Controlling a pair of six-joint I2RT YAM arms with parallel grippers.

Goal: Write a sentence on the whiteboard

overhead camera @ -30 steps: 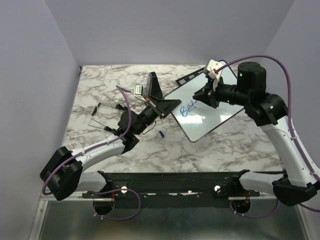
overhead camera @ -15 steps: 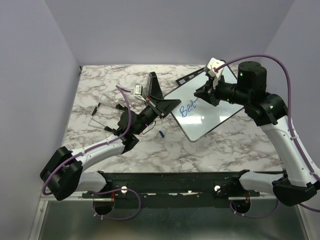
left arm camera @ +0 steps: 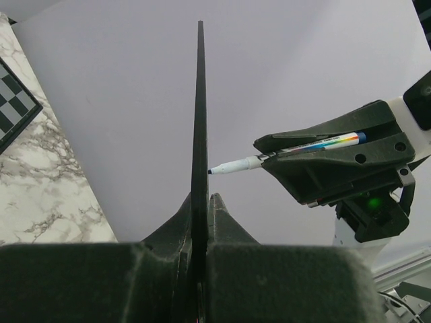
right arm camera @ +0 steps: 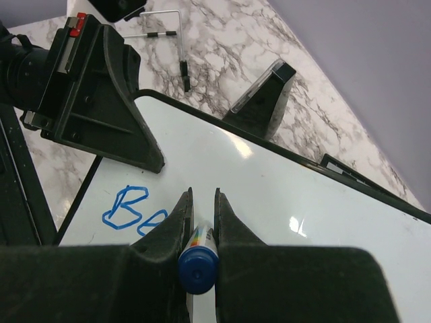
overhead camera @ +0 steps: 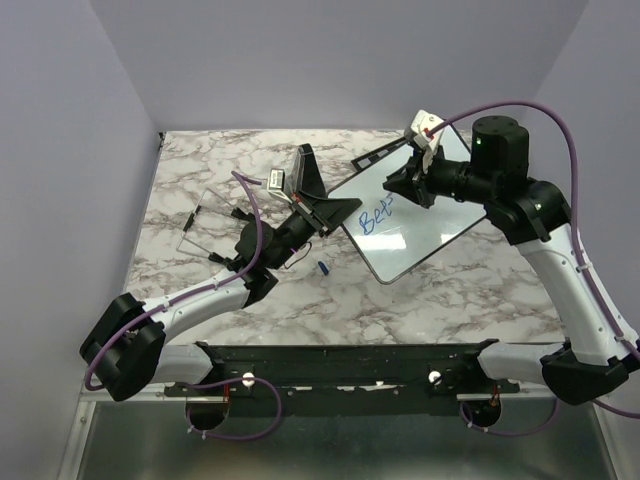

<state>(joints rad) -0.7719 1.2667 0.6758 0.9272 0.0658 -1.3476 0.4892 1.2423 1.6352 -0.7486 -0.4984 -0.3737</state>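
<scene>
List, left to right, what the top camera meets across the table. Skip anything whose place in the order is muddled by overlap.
wire frame → small blue cap → blue writing → right gripper

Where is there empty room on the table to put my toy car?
Best spot: the bare marble table between the whiteboard and the arms' black rail. The table's back-left corner is free too. The middle is crowded: the left claw pinches the whiteboard's edge, the right claw holds a marker over it, and a blue cap lies nearby.
</scene>
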